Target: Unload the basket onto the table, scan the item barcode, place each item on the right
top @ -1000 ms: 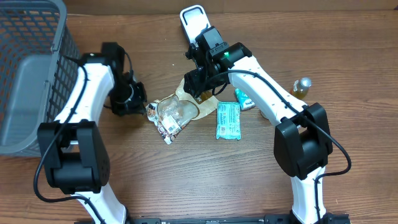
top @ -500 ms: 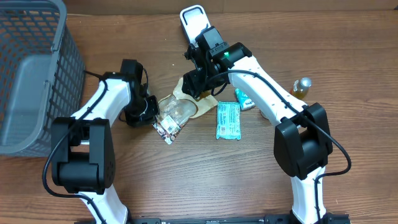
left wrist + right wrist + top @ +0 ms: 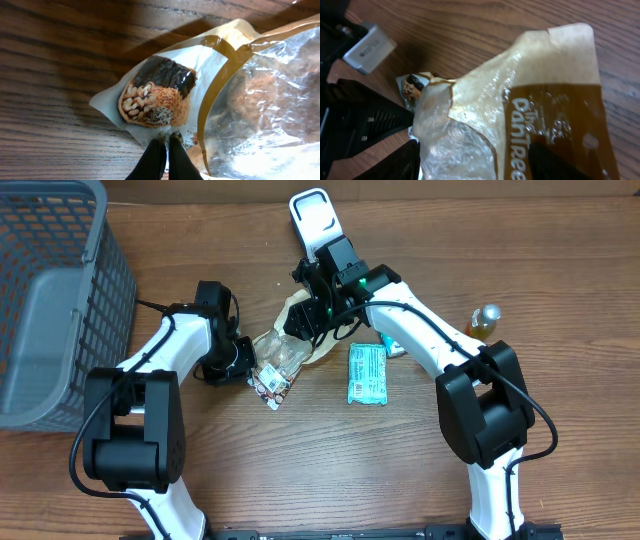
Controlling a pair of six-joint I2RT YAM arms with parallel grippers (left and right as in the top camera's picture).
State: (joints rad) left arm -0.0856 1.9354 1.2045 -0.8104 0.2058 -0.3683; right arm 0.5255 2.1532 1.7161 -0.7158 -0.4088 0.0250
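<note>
**Snack bag between two grippers on the wooden table**

A brown wood-grain table (image 3: 560, 260) is seen from above. At its far left a grey plastic mesh basket (image 3: 60, 240) is set. Right of it, the left gripper (image 3: 163, 150) is brought down low over the table with its fingers pressed together. Their tips are placed at the lower edge of the crinkled clear plastic snack bag with tan and brown print (image 3: 285, 358). Whether any film is pinched between them cannot be told. The bag is found near the middle of the table. Its upper end is overlapped in view by the right gripper (image 3: 308, 318), whose fingers are spread wide. Whether they press on the bag cannot be told. Behind that gripper a white rounded flat device (image 3: 312, 215) is laid. Further right a teal rectangular foil packet (image 3: 367, 373) is laid flat, and near the right edge a small amber bottle with a silver cap (image 3: 486, 320) is seen.
</note>
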